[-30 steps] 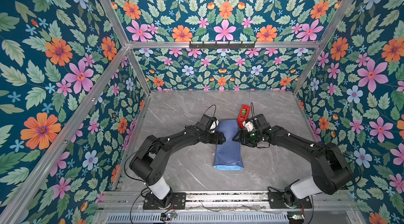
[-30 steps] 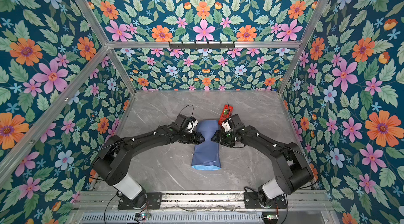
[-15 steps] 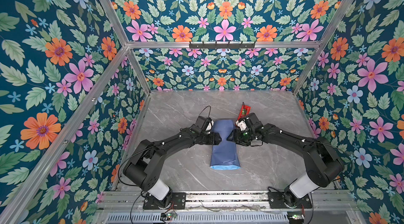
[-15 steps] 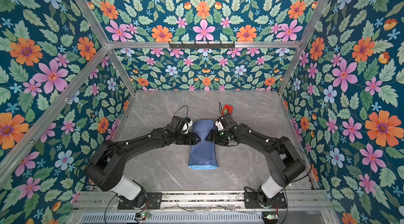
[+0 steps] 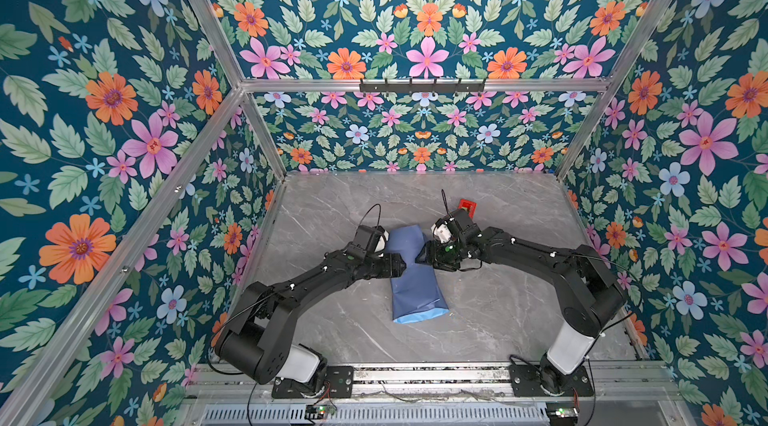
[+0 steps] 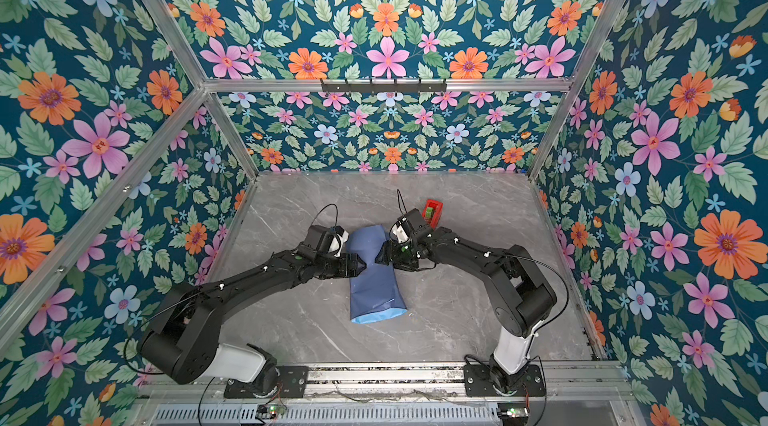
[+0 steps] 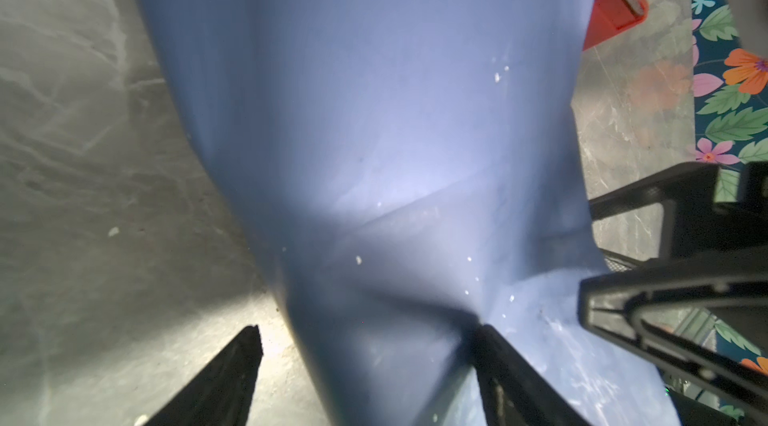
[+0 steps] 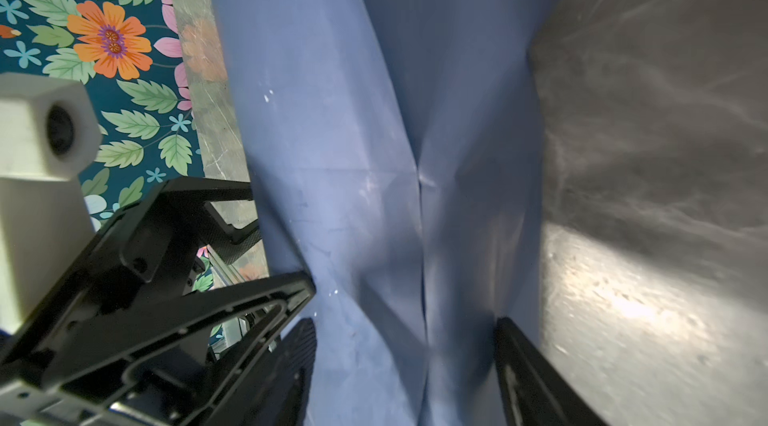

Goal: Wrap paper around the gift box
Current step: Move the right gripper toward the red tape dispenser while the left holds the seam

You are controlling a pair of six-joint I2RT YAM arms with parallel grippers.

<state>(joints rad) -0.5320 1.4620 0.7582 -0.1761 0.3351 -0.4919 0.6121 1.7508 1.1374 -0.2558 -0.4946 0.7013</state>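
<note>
The paper (image 5: 415,278) (image 6: 372,278) lies folded into a long slate-blue bundle on the table, with a light-blue edge at its near end. The gift box is hidden, so whether it is inside I cannot tell. My left gripper (image 5: 401,266) meets the bundle's waist from the left and my right gripper (image 5: 422,255) from the right, squeezing it narrow there. In the left wrist view the left gripper (image 7: 368,332) is open, one finger dug into a crease and the other on bare table. The right gripper (image 8: 405,324) is open too, both fingers on the paper (image 8: 353,154).
A red tape dispenser (image 5: 467,205) (image 6: 432,210) stands just behind the right gripper. The grey marble table (image 5: 498,320) is boxed in by floral walls on three sides. A metal rail runs along the front edge, where both arm bases are mounted.
Both grippers and the bundle shifted a little left. The bundle's far end swung left, so it now lies slanted. The right wrist moved in front of the tape dispenser.
</note>
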